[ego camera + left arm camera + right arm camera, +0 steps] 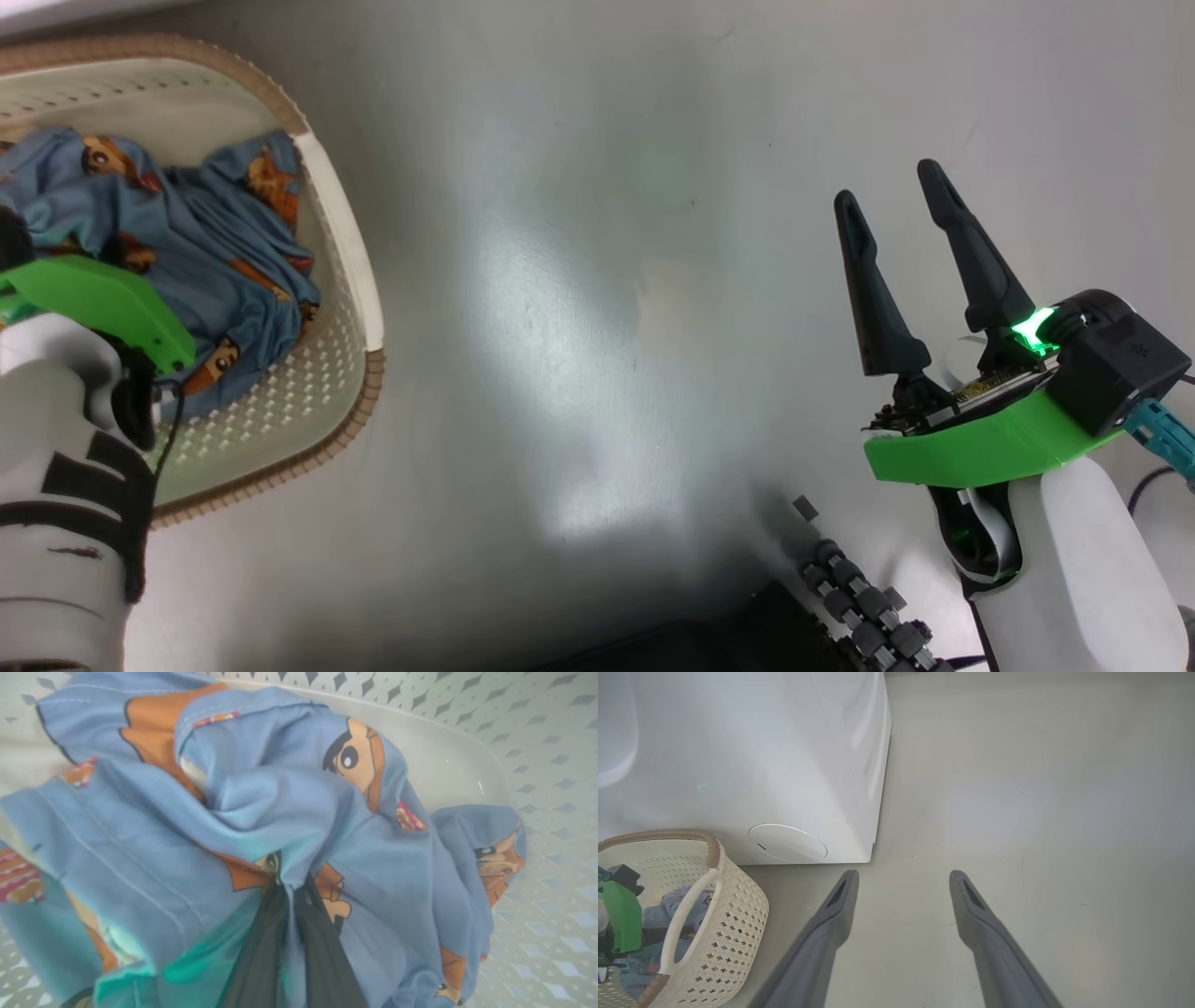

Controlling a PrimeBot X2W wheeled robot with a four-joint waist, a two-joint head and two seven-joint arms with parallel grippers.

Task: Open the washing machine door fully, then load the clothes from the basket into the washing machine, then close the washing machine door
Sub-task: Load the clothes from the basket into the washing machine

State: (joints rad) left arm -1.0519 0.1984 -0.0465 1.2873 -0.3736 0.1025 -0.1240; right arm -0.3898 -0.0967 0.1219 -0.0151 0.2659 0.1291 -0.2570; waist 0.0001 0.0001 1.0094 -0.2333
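The left claw (290, 891) is pinched tight on a fold of the blue printed clothes (233, 812), which lie heaped in the cream basket (347, 252) on the floor (607, 355) just beside the washing machine (738, 756), perhaps touching it, while the right claw (887, 182) hangs spread above the floor.

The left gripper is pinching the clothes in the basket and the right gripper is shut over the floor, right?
No: the right gripper is open over the floor, as the right wrist view shows. The left gripper does pinch the clothes in the basket.
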